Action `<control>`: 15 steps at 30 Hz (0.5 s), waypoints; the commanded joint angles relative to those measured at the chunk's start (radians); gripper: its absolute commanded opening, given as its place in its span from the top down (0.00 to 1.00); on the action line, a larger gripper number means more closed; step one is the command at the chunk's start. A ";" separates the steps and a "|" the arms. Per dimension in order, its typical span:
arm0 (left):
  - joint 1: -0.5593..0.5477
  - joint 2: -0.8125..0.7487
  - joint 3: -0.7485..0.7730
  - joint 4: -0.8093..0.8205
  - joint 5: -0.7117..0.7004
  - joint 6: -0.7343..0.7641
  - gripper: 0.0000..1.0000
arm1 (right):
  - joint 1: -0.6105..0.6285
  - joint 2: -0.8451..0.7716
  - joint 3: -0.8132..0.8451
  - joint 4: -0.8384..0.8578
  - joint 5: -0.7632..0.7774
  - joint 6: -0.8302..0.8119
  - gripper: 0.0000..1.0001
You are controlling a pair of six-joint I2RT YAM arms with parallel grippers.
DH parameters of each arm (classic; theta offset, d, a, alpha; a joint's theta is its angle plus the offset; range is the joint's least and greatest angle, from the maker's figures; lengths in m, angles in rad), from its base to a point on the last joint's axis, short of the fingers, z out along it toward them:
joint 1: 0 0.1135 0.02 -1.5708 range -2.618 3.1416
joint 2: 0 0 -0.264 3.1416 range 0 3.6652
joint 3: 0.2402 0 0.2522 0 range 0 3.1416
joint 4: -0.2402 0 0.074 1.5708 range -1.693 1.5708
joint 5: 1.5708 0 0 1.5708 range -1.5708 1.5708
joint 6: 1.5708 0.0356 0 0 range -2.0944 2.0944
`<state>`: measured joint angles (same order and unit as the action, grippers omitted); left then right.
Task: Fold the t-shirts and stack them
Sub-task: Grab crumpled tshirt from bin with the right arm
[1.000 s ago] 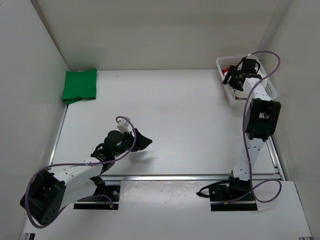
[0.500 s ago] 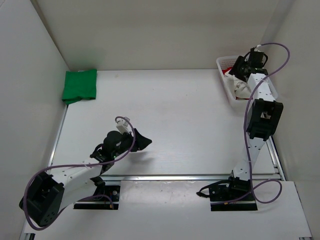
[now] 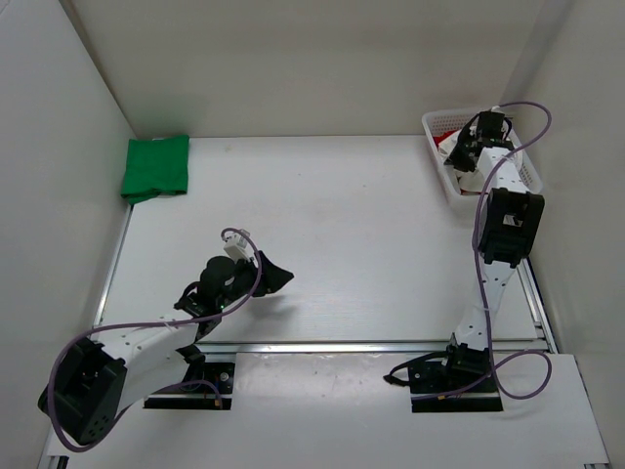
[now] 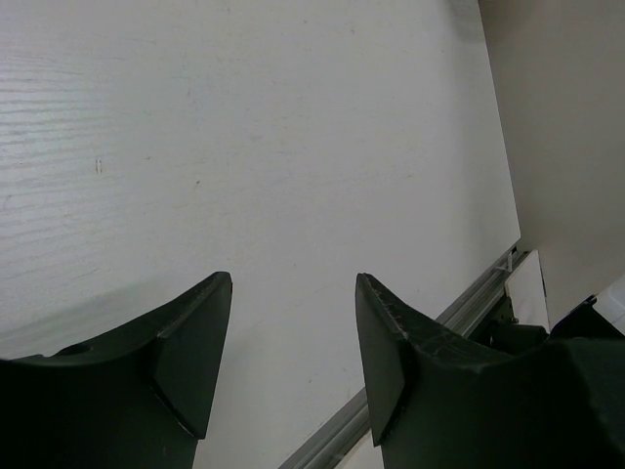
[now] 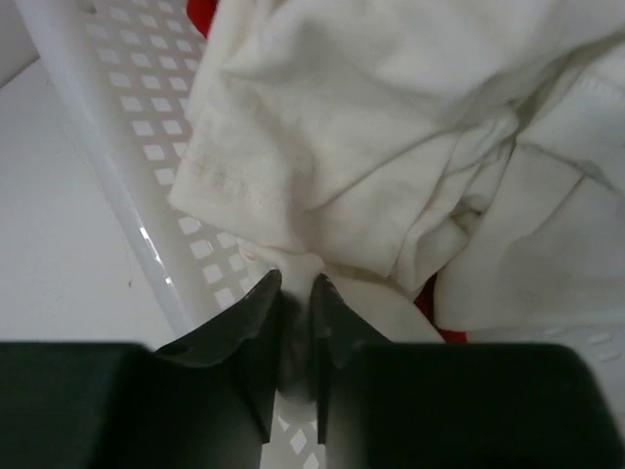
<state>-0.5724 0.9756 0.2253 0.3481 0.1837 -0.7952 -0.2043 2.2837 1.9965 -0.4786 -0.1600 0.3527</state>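
Note:
A folded green t-shirt [image 3: 155, 166] lies at the table's far left corner. An off-white t-shirt [image 5: 391, 127] sits crumpled in the white mesh basket [image 3: 437, 130] at the far right, with bits of a red t-shirt [image 5: 430, 298] showing under it. My right gripper [image 5: 296, 285] is inside the basket, shut on a fold of the off-white t-shirt. In the top view the right gripper [image 3: 471, 145] hangs over the basket. My left gripper [image 4: 293, 293] is open above bare table, nothing between its fingers; the top view shows the left gripper [image 3: 276, 277] near the table's front left.
White walls close in the table on the left, back and right. A metal rail [image 3: 371, 345] runs along the near edge of the table. The basket's mesh wall [image 5: 127, 147] stands just left of my right fingers.
My right gripper has closed from wide open onto the off-white cloth in the basket, after dipping in. The left arm has barely moved.

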 commanded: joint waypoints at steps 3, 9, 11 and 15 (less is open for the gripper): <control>-0.014 0.006 -0.004 0.031 0.003 -0.005 0.35 | 0.002 -0.081 0.018 0.043 -0.007 0.026 0.94; -0.004 0.031 0.017 0.042 0.030 -0.003 0.36 | 0.011 -0.290 -0.025 0.119 0.002 0.043 1.00; 0.011 0.031 0.031 0.022 0.049 0.002 0.35 | 0.014 -0.393 -0.047 0.164 -0.038 0.049 1.00; 0.054 0.023 0.092 0.008 0.079 0.007 0.36 | 0.060 -0.582 0.013 0.170 -0.102 0.005 1.00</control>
<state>-0.5480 1.0107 0.2466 0.3550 0.2222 -0.8009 -0.1894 1.9335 1.9240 -0.4416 -0.1833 0.3790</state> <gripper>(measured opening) 0.644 0.055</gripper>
